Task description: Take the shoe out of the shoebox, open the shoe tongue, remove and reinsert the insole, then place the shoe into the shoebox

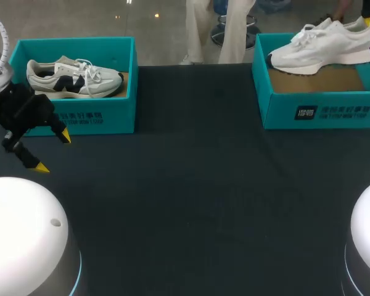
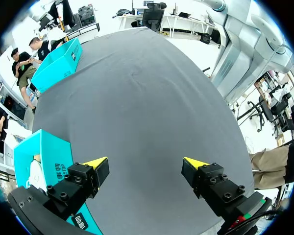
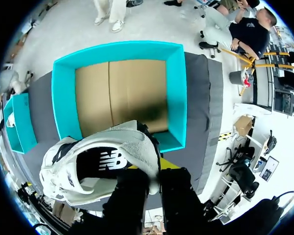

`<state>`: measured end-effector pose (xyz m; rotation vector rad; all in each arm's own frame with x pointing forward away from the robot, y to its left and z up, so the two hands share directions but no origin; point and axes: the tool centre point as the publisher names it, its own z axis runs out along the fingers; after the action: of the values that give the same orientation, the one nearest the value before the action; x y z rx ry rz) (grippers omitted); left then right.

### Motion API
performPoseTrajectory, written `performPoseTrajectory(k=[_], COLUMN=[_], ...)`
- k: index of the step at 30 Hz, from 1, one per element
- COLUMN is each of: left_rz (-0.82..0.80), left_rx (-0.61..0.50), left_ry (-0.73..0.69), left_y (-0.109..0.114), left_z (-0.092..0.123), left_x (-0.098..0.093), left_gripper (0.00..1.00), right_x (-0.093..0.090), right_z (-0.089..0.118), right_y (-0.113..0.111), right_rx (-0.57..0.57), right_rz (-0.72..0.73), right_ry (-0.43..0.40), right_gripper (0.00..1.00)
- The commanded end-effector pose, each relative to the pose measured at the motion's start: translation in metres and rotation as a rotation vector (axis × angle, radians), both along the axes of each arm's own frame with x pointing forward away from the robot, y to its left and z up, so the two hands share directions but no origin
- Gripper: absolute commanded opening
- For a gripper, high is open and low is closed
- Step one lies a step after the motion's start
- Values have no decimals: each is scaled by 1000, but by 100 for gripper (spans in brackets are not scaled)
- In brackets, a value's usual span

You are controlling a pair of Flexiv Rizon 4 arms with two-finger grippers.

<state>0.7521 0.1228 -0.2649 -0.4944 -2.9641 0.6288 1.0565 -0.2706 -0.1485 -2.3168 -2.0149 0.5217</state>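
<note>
**Obs.** Your right tool (image 3: pixel 152 167) is clamped narrow on the heel end of the white shoe (image 1: pixel 324 46). The shoe hides the pads, so I cannot tell exactly where they bite. The shoe hangs above the right shoebox (image 1: pixel 314 111), sole down and clear of the cardboard floor, with its toe towards the table's middle. Your left tool (image 2: pixel 146 163) is spread wide and holds nothing. It hovers over bare table (image 1: pixel 191 185) just beside the left shoebox (image 1: pixel 98 117), which holds a second shoe (image 1: pixel 74 79).

**Judgement.** The laces look tied and the insole appears seated, so I read this as the placing step, near the end of the task.

**Step notes.**
- Get the toe clear of the near wall before you lower the shoe. The toe is the end farthest from your grip and would likely catch first.
- A heel-only hold leaves most of the shoe hanging to one side, so it may pivot. Go slowly and avoid sharp wrist turns.
- Aim for the right shoebox and set the shoe sole-flat on the cardboard floor.
- Open the fingers only once the sole rests fully on the box floor.
- Risk: the soft collar could slip in the grip.
</note>
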Motion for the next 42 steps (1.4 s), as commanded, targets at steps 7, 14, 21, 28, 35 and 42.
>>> performPoseTrajectory(k=[7,14,21,28,35,42], left_rz=[0,0,0,0,0,0], left_rx=[1,1,1,1,1,1], left_ry=[0,0,0,0,0,0], left_y=[1,1,1,1,1,1], left_z=[0,0,0,0,0,0], left_x=[0,0,0,0,0,0], left_gripper=[100,100,100,100,100,100], right_x=[-6,-11,-13,-10,-3,2], right_z=[-13,-19,-24,-30,-42,-62], right_y=[-5,-20,-33,-38,-44,-47], right_rx=[-57,-65,-61,-53,-44,-34], right_rz=[-111,-135,-169,-198,-232,-249], right_ry=[-82,-145,-159,-173,-183,-173], right_gripper=[0,0,0,0,0,0])
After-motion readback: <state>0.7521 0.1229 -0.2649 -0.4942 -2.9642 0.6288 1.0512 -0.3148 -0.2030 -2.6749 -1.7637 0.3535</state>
